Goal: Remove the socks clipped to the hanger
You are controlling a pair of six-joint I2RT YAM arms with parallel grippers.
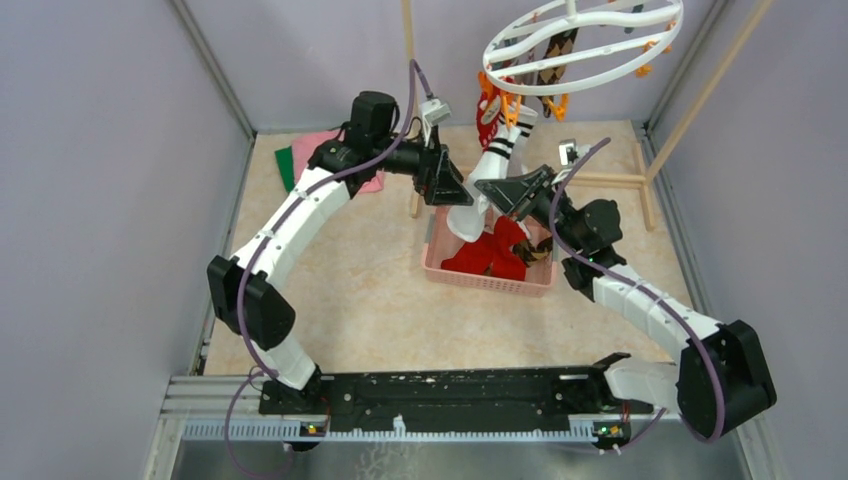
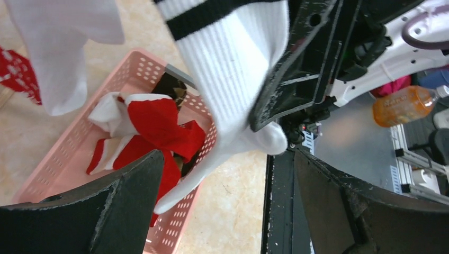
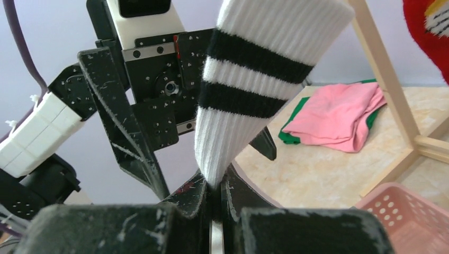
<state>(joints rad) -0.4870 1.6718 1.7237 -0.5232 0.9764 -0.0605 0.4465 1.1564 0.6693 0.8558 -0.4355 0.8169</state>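
The white hanger [image 1: 583,40] hangs at the top right with orange clips. A white sock with black stripes [image 1: 497,150] hangs from it, its foot reaching down over the pink basket. My right gripper [image 1: 497,192] is shut on this sock; the wrist view shows the fabric [image 3: 249,84] pinched between the closed fingertips [image 3: 201,198]. My left gripper [image 1: 452,190] is open just left of the sock, and its wrist view shows the sock [image 2: 233,69] ahead of the spread fingers [image 2: 122,201]. An argyle sock [image 1: 555,60] and a red patterned sock [image 1: 490,110] are clipped on the hanger.
The pink basket [image 1: 440,270] under the hanger holds red socks [image 1: 490,255] and an argyle sock [image 1: 535,250]. The wooden rack frame [image 1: 610,180] stands behind it. Folded pink and green cloths [image 1: 300,155] lie at the back left. Grey walls close three sides.
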